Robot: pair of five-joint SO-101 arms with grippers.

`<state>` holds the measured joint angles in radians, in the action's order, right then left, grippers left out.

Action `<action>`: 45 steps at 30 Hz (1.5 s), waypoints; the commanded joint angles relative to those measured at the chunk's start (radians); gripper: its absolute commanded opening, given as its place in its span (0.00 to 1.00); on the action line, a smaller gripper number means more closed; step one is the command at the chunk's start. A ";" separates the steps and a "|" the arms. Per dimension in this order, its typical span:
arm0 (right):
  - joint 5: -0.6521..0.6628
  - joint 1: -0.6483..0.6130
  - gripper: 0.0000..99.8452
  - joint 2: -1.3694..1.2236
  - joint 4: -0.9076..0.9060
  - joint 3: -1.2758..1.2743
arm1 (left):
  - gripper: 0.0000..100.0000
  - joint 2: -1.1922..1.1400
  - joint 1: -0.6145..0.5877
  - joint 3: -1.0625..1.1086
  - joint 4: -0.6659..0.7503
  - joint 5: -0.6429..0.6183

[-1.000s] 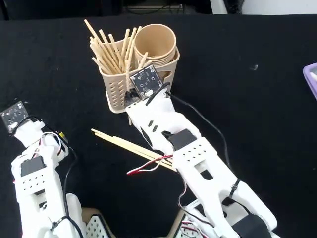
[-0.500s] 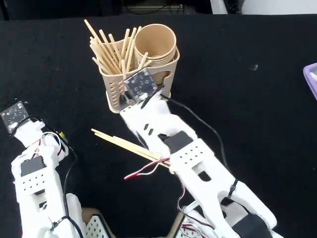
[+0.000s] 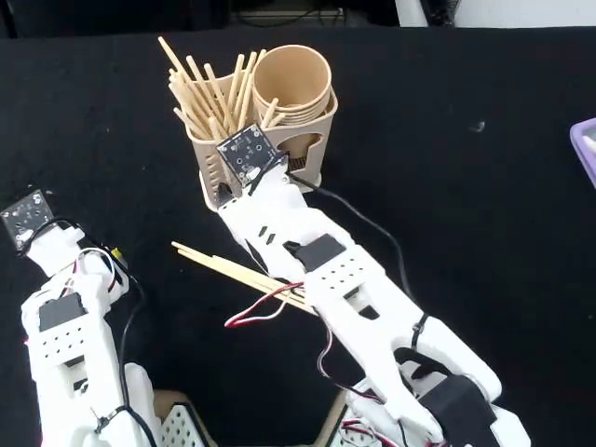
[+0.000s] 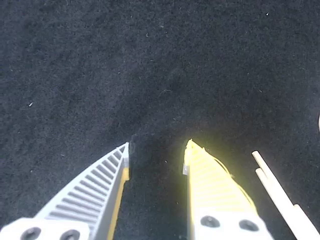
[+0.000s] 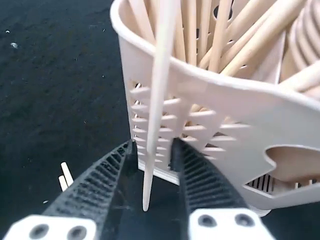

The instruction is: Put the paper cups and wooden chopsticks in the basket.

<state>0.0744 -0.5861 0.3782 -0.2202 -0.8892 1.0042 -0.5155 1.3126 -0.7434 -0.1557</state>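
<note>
Being held open low over the black tabletop (image 4: 150, 60), nearest the robot's base, the left hand (image 4: 156, 150) is grasping nothing, its two fingers being spread with bare surface showing between them; just beside it the ends of the loose chopsticks (image 4: 280, 192) are lying flat; in the high view these are lying as a small bundle between the two arms, one end being covered by the right arm (image 3: 335, 270); farther out, a single chopstick (image 5: 159, 100) is passing between the fingers of the right hand (image 5: 152, 145), which is partly open and not gripping it; it is roughly upright, its lower end hanging free between the fingers and its shaft crossing in front of the basket (image 5: 225, 115) wall and rim; the right hand is being held close to the basket's slotted side, and contact cannot be told; inside the basket the standing chopsticks (image 3: 205, 93) are fanning out in one compartment, and the stacked paper cups (image 3: 291, 79) are sitting in the other; well apart, at the tabletop's edge, part of a purple object (image 3: 587, 149) is lying.
</note>
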 commanded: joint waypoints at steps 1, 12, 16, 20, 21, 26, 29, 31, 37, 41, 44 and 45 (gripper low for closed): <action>0.000 -0.006 0.01 0.101 0.025 -0.008 | 0.18 0.018 -0.007 -0.019 0.017 -0.008; 0.000 -0.011 0.02 0.383 0.003 -0.157 | 0.18 0.018 -0.007 -0.019 0.017 -0.008; 0.068 0.017 0.08 0.389 -0.181 -0.130 | 0.18 0.018 -0.002 -0.019 0.017 -0.006; 0.212 0.098 0.18 0.384 -0.465 -0.062 | 0.19 0.008 0.004 -0.042 0.009 0.083; 0.250 0.115 0.18 0.384 -0.537 -0.048 | 0.19 0.008 0.004 -0.050 0.008 0.107; 0.399 0.129 0.17 0.383 -0.796 -0.030 | 0.19 0.006 0.041 -0.054 0.009 0.072; 0.459 0.133 0.17 0.354 -0.873 -0.030 | 0.19 0.006 0.058 -0.038 0.015 0.072; 0.474 0.132 0.17 0.282 -0.896 -0.027 | 0.19 0.006 0.058 -0.036 0.015 0.075; 0.560 0.135 0.17 -0.022 -0.902 0.061 | 0.19 0.006 0.051 -0.033 0.008 0.077; 0.629 0.135 0.17 -0.125 -0.896 0.070 | 0.19 0.008 0.050 -0.022 0.008 0.078; 0.640 0.137 0.17 -0.166 -0.888 0.071 | 0.19 0.008 0.050 -0.021 0.008 0.078; 0.640 0.137 0.17 -0.174 -0.875 0.070 | 0.19 0.008 0.050 -0.021 0.008 0.078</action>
<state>0.6928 -0.4634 0.2325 -1.1178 -0.8692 1.0042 -0.4710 1.3126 -0.7434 -0.0760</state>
